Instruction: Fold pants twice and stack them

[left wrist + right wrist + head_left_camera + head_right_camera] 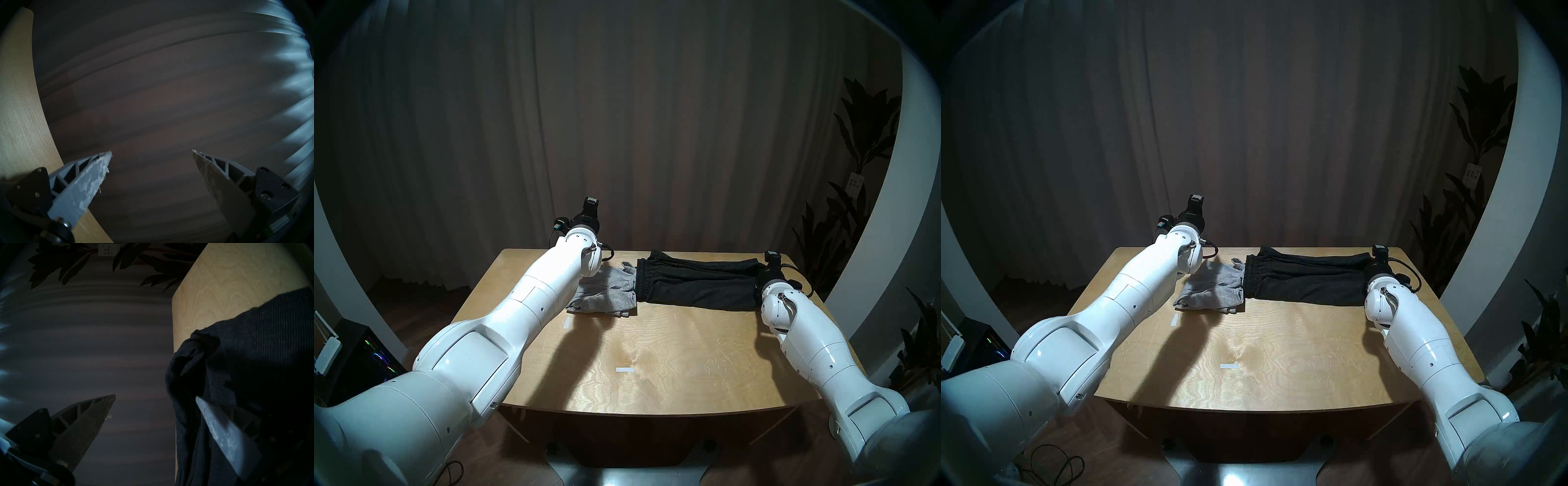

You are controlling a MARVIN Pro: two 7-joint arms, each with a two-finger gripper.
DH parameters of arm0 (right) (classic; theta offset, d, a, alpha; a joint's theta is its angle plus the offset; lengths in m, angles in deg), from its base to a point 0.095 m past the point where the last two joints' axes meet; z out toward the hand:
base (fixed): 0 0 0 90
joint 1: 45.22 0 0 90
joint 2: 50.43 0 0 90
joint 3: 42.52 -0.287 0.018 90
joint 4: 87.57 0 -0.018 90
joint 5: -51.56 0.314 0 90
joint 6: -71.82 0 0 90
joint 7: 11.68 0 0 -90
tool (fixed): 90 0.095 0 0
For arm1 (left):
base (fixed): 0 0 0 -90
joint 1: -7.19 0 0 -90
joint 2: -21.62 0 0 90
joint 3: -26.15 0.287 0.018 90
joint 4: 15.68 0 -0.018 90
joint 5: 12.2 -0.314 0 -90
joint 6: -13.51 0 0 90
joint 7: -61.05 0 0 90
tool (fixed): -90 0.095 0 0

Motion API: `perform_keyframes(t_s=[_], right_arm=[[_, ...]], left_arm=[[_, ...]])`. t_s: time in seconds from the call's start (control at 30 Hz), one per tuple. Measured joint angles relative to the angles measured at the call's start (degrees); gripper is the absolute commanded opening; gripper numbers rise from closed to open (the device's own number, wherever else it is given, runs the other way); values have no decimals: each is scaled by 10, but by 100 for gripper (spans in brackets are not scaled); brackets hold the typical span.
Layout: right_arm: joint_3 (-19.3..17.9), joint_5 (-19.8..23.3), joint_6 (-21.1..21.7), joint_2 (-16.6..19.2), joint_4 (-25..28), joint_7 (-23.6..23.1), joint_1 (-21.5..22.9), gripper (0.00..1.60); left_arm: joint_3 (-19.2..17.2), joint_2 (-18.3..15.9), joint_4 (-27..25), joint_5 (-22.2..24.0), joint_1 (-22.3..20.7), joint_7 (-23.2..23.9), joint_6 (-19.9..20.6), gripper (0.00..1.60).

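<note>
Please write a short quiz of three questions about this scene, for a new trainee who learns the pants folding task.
1. True or false: the grey shorts lie on top of the black shorts.
2. Which gripper has fabric beside one finger? A) left gripper B) right gripper
3. Fill in: both grippers are ____ (open/shut).

Key:
1. False; they lie side by side on the table, the grey pair on the robot's left.
2. B; the black shorts are next to one finger.
3. Open.

The table's (653,356) near half lies open, while grey shorts (605,297) and black shorts (694,286) (touching) fill the far strip.
</note>
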Motion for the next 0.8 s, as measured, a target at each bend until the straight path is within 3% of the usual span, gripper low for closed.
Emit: perform_keyframes(t_s=[0.8], right_arm=[[53,-32,-14,-56,-149,5,118,160]], left_arm=[[-12,-62,-183,-16,99,-13,-56,160]])
